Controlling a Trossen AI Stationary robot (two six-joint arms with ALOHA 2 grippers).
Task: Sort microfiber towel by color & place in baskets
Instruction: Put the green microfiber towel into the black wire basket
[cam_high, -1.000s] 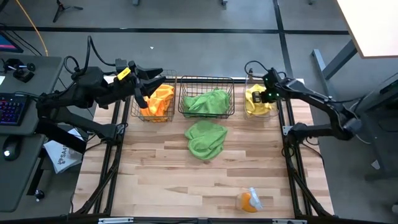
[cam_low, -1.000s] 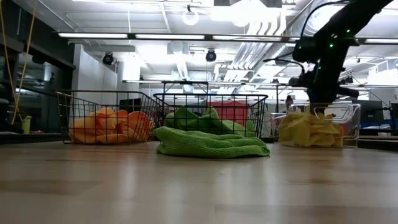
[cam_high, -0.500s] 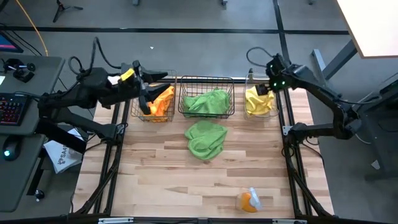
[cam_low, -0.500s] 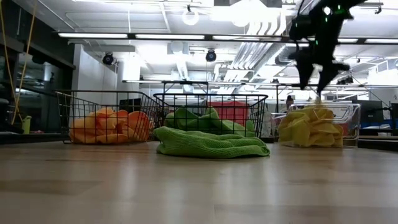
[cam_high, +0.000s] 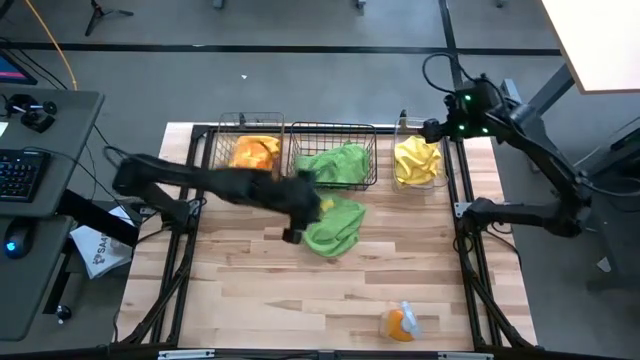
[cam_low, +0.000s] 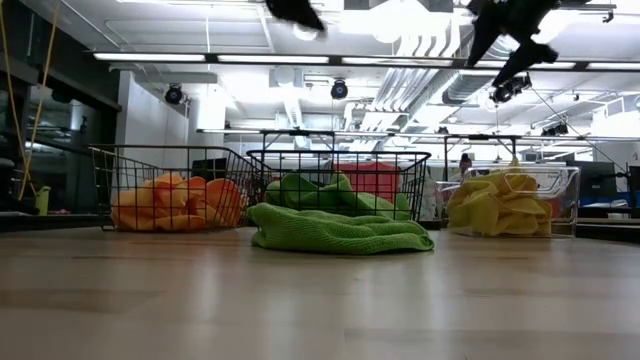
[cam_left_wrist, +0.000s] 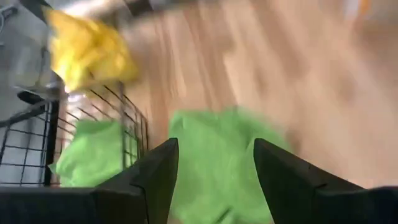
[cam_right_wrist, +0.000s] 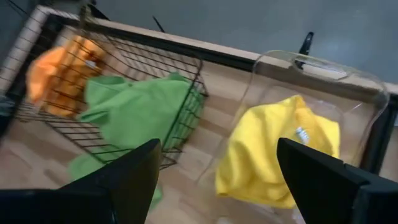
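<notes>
Swinging off the orange basket (cam_high: 250, 152), the left gripper (cam_high: 300, 215), fingers spread and empty, now hangs beside the loose green towel (cam_high: 334, 222). Right gripper (cam_high: 432, 128), fingers apart, has lifted clear of the bin (cam_high: 417, 160). A shallow pinch could drag the towel without lifting it.

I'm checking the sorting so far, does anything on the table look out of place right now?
Yes. One green towel lies crumpled on the table in front of the wider wire basket, not in it. A small orange item sits alone near the table's front edge. The left gripper, open, is beside the green towel.
</notes>
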